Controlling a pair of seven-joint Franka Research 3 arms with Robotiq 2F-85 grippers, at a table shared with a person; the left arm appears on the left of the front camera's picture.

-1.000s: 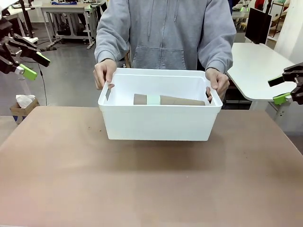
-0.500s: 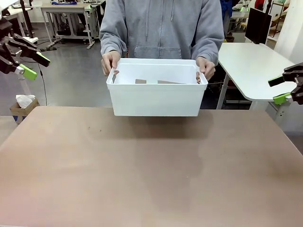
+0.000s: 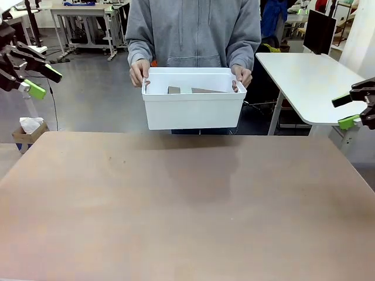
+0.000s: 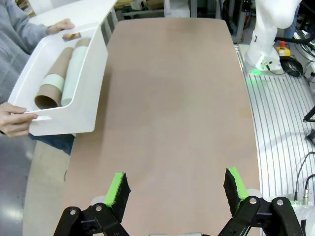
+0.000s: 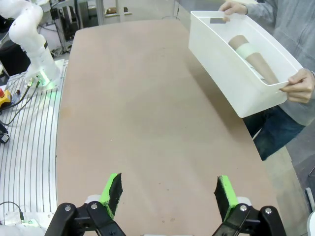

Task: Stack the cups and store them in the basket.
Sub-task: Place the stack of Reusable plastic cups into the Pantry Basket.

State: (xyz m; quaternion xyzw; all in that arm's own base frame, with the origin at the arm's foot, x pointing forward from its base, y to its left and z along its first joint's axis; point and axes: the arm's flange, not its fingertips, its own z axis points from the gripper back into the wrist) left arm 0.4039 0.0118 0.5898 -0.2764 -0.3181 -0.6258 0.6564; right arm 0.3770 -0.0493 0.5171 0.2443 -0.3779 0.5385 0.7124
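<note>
A person in a grey hoodie holds the white basket (image 3: 193, 111) by both ends, lifted off the table at its far edge. Stacked cups (image 4: 58, 84), taupe and mint, lie on their side inside the basket (image 4: 86, 93); their taupe tops (image 3: 199, 90) peek over the rim in the front view, and they show again as cups (image 5: 253, 58) within the basket (image 5: 224, 69). My left gripper (image 3: 40, 79) hangs open at the far left, away from the table, and its jaws (image 4: 174, 191) stand wide over bare tabletop. My right gripper (image 3: 345, 111) is open at the far right, with nothing between its fingers (image 5: 167, 194).
The brown table (image 3: 187, 205) spreads wide in front. A white side table (image 3: 310, 82) stands at the back right. A cardboard box (image 3: 26, 132) sits on the floor at the left. The person's hands (image 3: 138, 73) grip the basket's ends.
The person has lifted the basket off the table and drawn it back toward their body. Both arms have stayed still.
</note>
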